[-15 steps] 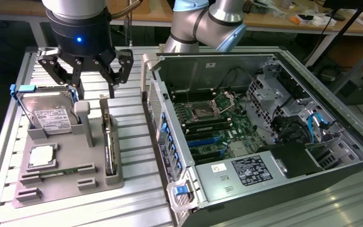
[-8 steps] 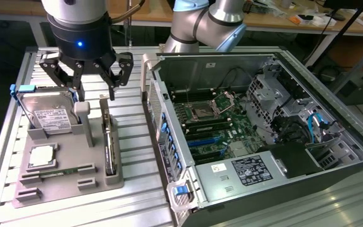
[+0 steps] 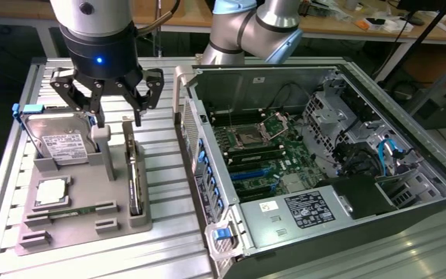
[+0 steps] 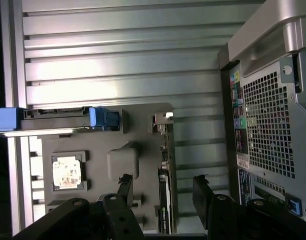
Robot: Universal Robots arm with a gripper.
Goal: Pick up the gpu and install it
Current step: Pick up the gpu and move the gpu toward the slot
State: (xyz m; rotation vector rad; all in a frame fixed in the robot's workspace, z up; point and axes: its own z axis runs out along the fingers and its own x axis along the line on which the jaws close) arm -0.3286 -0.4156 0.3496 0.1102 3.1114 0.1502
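Black linkage hand (image 3: 118,121) is spread open just above the gpu (image 3: 133,174), one finger to each side. The gpu stands on edge in a slot of the matte grey holder (image 3: 79,224), alongside a silver hard drive (image 3: 62,142) with a white label, a square CPU (image 3: 51,192) and a thin RAM stick (image 3: 69,211). The holder sits on the ribbed aluminium tabletop (image 3: 169,174) beside the open PC case (image 3: 324,145); label text is unreadable.

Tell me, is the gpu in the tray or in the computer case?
In the tray: the gpu stands on edge in its slot, outside the computer case, below the open gripper.
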